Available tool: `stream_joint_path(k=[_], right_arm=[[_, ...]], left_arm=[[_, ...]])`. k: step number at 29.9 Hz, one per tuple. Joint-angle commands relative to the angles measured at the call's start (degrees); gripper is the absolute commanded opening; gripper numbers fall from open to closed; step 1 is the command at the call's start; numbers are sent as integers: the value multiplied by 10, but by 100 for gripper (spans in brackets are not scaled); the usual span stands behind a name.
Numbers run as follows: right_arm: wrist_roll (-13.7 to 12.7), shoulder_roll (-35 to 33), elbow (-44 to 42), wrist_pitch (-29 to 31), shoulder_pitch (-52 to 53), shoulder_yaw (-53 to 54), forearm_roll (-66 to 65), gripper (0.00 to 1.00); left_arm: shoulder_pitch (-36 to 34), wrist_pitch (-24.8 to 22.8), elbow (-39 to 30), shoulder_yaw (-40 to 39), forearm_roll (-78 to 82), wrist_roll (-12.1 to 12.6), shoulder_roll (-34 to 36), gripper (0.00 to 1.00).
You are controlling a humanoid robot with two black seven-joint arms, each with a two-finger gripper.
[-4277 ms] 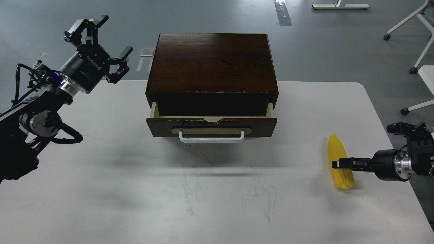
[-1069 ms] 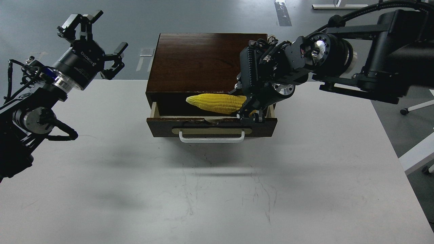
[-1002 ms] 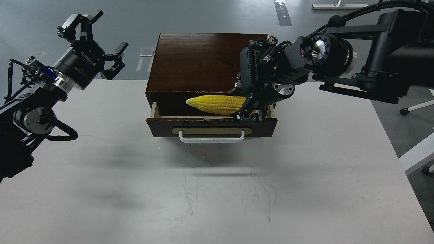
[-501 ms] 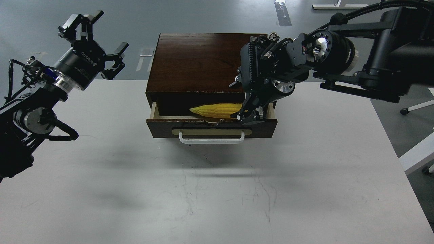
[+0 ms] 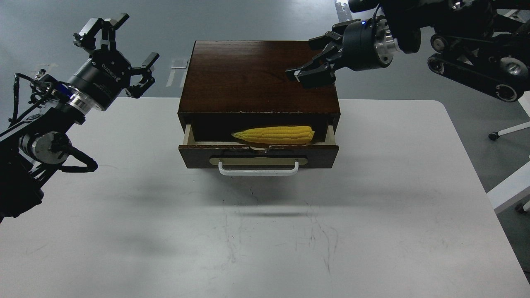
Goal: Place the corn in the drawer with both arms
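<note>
The yellow corn [image 5: 275,134] lies on its side inside the open drawer [image 5: 258,154] of the dark brown wooden box [image 5: 258,76], its pointed end to the left. The drawer is pulled partly out, with its white bar handle [image 5: 258,167] facing me. My right gripper [image 5: 311,66] is empty with its fingers spread, held above the box's top right part. My left gripper [image 5: 118,49] is open and empty, raised to the left of the box above the table's far left edge.
The box stands at the back middle of the white table [image 5: 265,231]. Rolling chair legs [image 5: 503,37] and a white desk corner [image 5: 509,190] stand on the grey floor to the right of the table.
My right gripper let go of the corn, which now rests in the drawer. The right arm lifted up above the box's top. My left arm barely moved.
</note>
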Motion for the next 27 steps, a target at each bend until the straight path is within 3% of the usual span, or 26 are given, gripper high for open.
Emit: stream_joint_path(k=[1, 8, 13, 19, 27], right_arm=[[0, -23, -25, -3, -73, 54, 184, 99], [0, -44, -67, -4, -236, 187, 444, 99], [0, -43, -75, -5, -324, 266, 555, 99], [0, -35, -86, -4, -403, 292, 693, 100], [0, -7, -85, -3, -463, 302, 714, 100]], left_arm=[[0, 0, 0, -1, 0, 0, -2, 98], [6, 0, 0, -7, 0, -3, -8, 98], [8, 0, 1, -7, 0, -4, -19, 98], [13, 0, 7, -7, 0, -3, -37, 98], [28, 0, 7, -7, 0, -1, -49, 98]])
